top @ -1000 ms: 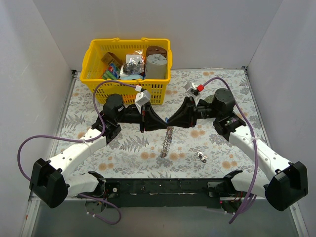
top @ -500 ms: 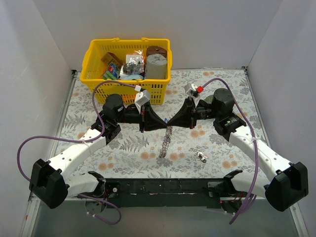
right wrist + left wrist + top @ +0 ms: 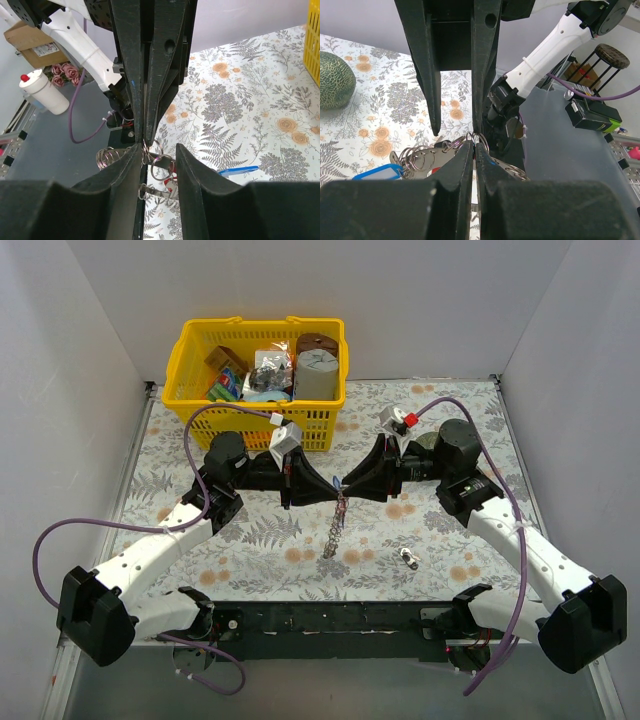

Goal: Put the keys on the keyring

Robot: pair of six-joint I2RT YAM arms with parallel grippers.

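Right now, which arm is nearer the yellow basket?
Left. The left arm sits right in front of the yellow basket; the right arm is beyond its right corner.

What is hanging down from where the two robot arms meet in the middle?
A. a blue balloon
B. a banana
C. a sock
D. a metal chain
D: seen from above, a metal chain dangles from the bunch of rings pinched in the left tool, right where the right tool meets it, reaching down toward the flowery table.
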